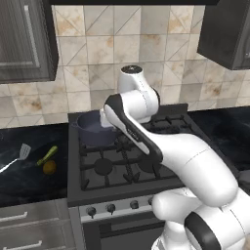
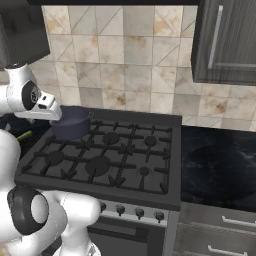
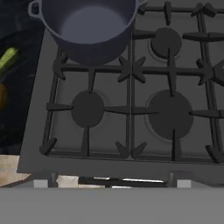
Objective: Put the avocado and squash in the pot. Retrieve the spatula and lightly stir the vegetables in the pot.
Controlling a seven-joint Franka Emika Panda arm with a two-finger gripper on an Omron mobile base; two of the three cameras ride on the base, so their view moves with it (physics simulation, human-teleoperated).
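Gas stove with pot, vegetables and spatula on the counter beside it; arm raised over the hob.

Pot [image 1: 94, 128] sits on the back-left burner, centre-left of the left base view, upper left of the hand view, nothing visible inside. Squash [image 1: 47, 155], avocado [image 1: 49, 167] and spatula [image 1: 19, 154] lie on the dark counter [image 1: 29, 180] at left, near the stove [image 1: 122, 168] edge, avocado just below the squash. Front burners lie bare. Gripper jaws: not visible, state cannot be told.

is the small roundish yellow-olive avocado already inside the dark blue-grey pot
No, the small roundish yellow-olive avocado lies on the black counter left of the stove, apart from the dark blue-grey metal pot, whose visible inside looks bare.
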